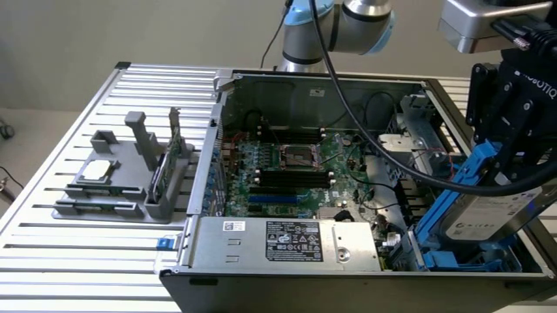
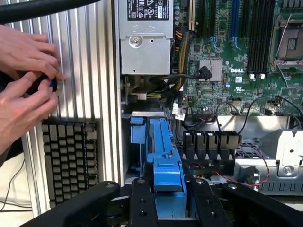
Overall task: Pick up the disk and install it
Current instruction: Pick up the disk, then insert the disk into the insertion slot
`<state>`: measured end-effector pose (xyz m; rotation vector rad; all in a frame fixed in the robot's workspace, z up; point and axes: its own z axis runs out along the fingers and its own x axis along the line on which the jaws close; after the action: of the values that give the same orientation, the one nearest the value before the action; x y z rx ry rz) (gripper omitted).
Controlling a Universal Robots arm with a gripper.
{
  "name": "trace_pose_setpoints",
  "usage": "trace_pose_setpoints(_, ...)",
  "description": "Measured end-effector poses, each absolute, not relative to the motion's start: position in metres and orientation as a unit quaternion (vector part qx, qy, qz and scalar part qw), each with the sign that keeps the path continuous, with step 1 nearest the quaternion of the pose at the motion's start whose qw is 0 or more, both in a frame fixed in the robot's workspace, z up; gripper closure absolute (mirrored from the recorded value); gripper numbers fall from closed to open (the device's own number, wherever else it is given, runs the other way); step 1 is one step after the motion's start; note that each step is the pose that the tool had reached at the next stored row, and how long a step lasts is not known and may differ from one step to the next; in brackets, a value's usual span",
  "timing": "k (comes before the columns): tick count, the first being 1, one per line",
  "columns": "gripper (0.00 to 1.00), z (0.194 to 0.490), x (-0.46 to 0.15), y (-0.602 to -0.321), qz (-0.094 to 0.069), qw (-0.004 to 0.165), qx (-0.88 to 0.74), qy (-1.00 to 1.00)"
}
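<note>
One disk [image 1: 489,210] — tilted — in the claw [image 2: 171,188]

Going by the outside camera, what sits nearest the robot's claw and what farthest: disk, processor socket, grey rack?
1. The disk, held in the gripper, at the case's right end.
2. The processor socket, mid-motherboard.
3. The grey rack, outside the case, at the exterior view's left.
</note>
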<state>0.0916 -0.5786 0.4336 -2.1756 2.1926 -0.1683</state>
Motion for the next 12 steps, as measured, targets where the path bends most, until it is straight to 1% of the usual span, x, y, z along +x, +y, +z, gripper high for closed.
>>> trace_pose_setpoints(12, 0.67, 0.421, 0.089, -0.578, -0.056, 0.025, -0.703, 0.709)
